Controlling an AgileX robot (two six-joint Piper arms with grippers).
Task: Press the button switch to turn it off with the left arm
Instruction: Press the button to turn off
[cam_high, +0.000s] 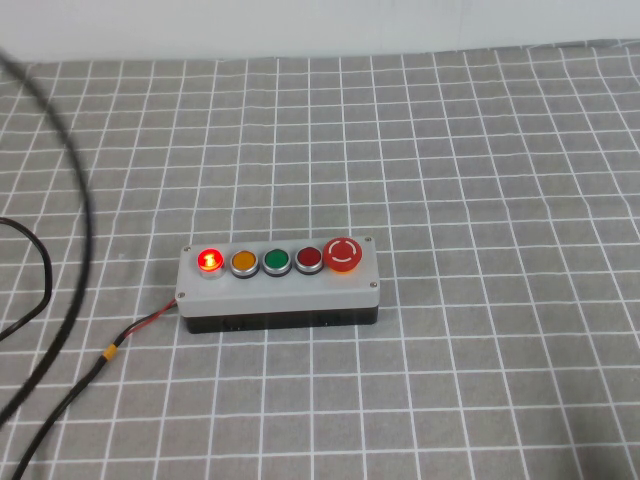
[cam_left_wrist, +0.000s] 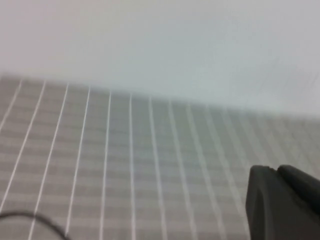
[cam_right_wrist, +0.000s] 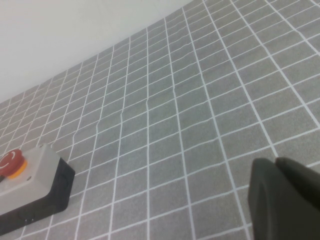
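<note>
The button switch (cam_high: 209, 261) is a small red dome, glowing, at the left end of a row of five buttons on the grey box (cam_high: 278, 290) in the middle of the table. Neither arm shows in the high view. In the left wrist view my left gripper (cam_left_wrist: 275, 169) is shut and empty above bare grid cloth; the box is out of that view. In the right wrist view my right gripper (cam_right_wrist: 275, 161) is shut and empty, well off from the box's end (cam_right_wrist: 40, 175) with the big red mushroom button (cam_right_wrist: 11, 162).
Amber (cam_high: 244, 262), green (cam_high: 276, 262) and dark red (cam_high: 308, 260) buttons sit between the switch and the mushroom button (cam_high: 343, 254). Black cables (cam_high: 75, 160) loop over the left of the table; a red-and-black wire (cam_high: 140, 327) leaves the box's left end. A white wall (cam_high: 300, 25) stands behind.
</note>
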